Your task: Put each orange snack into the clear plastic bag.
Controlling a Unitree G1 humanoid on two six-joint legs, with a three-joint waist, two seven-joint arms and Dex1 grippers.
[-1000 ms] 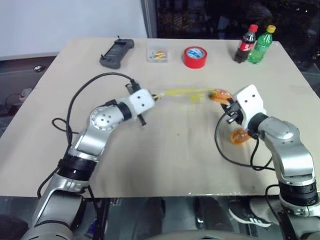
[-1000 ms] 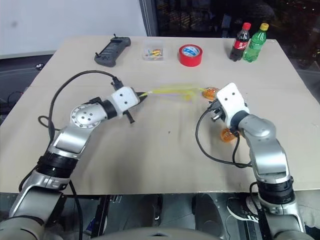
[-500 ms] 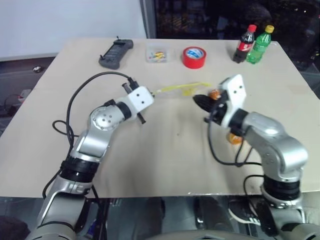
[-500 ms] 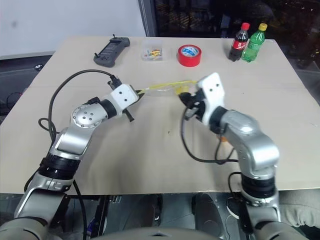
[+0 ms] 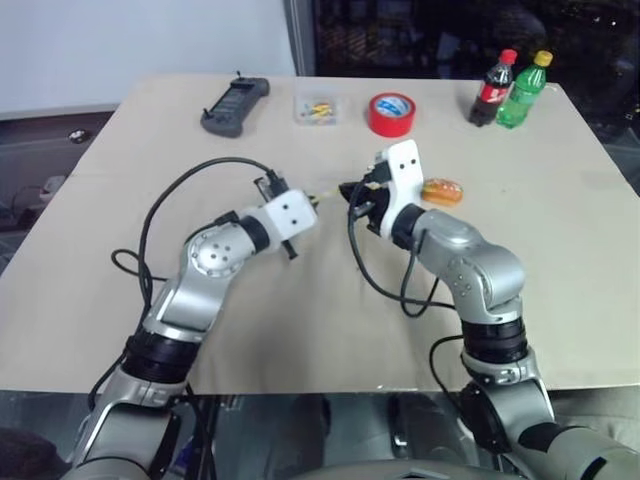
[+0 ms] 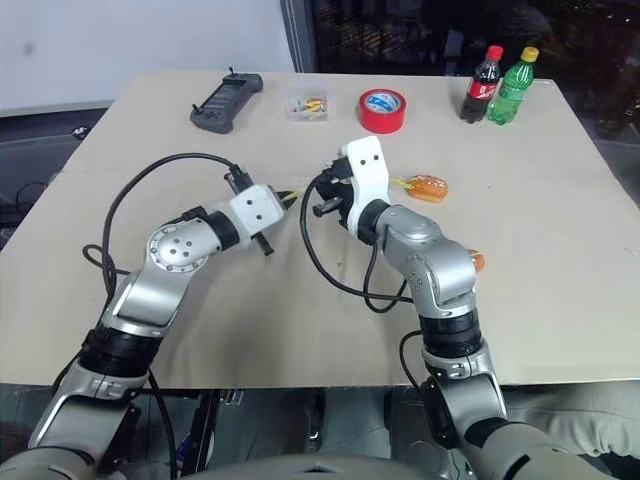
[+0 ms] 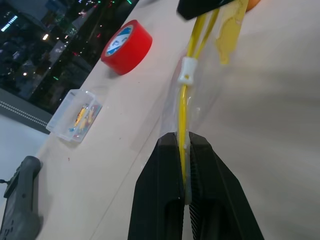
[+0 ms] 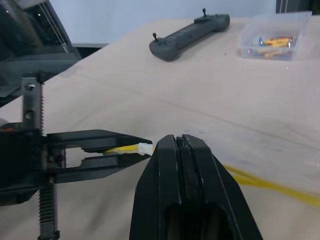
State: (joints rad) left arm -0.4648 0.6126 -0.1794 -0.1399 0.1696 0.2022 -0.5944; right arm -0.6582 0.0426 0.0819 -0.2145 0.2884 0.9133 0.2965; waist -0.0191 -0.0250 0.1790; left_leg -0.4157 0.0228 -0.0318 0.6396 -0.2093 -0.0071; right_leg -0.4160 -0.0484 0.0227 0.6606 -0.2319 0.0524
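Step in hand, by my reading: opening the clear plastic bag (image 7: pixel 192 95) w/ both hands, before any snack goes in. L hand (image 7: pixel 183 165) is closed tight on the bag's yellow seal strip; strip runs out from between its fingers toward the R hand (image 8: pixel 181 150). R hand has fingers pressed together right at the white slider on the same strip, tip to tip w/ the L hand, mid-worktop; it appears to pinch the strip/slider but actual hold can't be confirmed. Bag is strung between the two hands just above worktop centre. Orange snacks: one (image 5: pixel 442 190) lies just beyond R hand's wrist toward the far right of the worktop; 2nd (image 6: pixel 474 262) peeks out behind the R forearm, nearer the right edge. Neither is in the bag. Red tape roll (image 5: pixel 390 113), small clear box (image 5: pixel 318 108), remote and 2 bottles sit along far edge, uninvolved. Next move likely calls for: the hands pulling apart to part the seal, L keeping its grip, then R freeing up for the nearer snack.
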